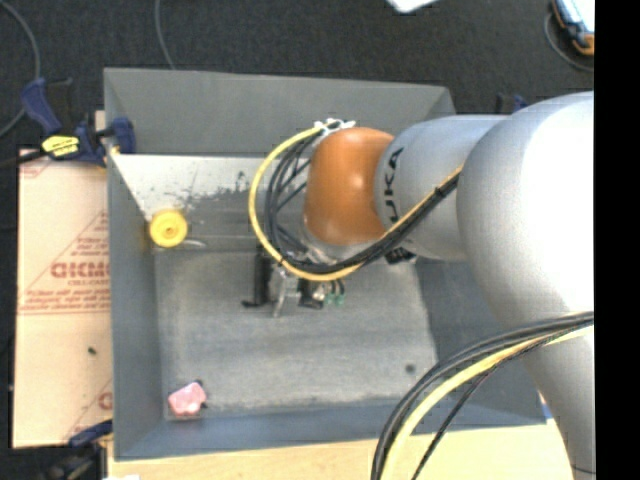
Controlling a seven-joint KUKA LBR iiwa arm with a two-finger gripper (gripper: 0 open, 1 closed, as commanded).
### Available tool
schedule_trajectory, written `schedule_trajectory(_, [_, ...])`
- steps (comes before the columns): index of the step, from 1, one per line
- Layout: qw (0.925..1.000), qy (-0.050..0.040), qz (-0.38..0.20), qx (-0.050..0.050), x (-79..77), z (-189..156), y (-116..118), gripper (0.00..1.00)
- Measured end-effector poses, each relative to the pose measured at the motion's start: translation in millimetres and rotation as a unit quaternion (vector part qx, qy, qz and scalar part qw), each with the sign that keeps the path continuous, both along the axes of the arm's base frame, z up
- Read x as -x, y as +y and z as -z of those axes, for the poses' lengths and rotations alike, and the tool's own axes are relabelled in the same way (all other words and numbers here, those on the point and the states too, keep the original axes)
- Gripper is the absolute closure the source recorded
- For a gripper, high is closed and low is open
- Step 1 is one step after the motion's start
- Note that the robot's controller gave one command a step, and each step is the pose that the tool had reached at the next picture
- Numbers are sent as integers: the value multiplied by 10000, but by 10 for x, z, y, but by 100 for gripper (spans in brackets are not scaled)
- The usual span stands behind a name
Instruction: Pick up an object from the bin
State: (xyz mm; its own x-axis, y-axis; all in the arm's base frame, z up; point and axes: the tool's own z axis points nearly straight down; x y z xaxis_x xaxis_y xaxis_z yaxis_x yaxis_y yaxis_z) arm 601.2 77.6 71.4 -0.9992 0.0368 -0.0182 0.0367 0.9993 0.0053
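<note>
My gripper [272, 290] hangs over the middle of the bin floor, below the orange wrist cover. A dark finger and a lighter metal part show side by side under it, and I see nothing between them. A yellow round thing [168, 228], like a small wheel or roll, lies at the far left of the bin, well left of the gripper. A small pink lump [187, 399] sits in the near left corner, far below and to the left of the gripper.
The arm with its orange cover and yellow and black cables reaches in from the right and hides the right part of the bin. Bare grey floor lies between the gripper and the two loose things.
</note>
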Motion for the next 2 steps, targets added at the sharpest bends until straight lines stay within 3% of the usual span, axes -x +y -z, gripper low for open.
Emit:
schedule_trajectory(1, [9998,-17,217,-5,50,-1321,-25,100])
schedule_trajectory(2, [9998,-17,215,-2,49,-1321,-27,100])
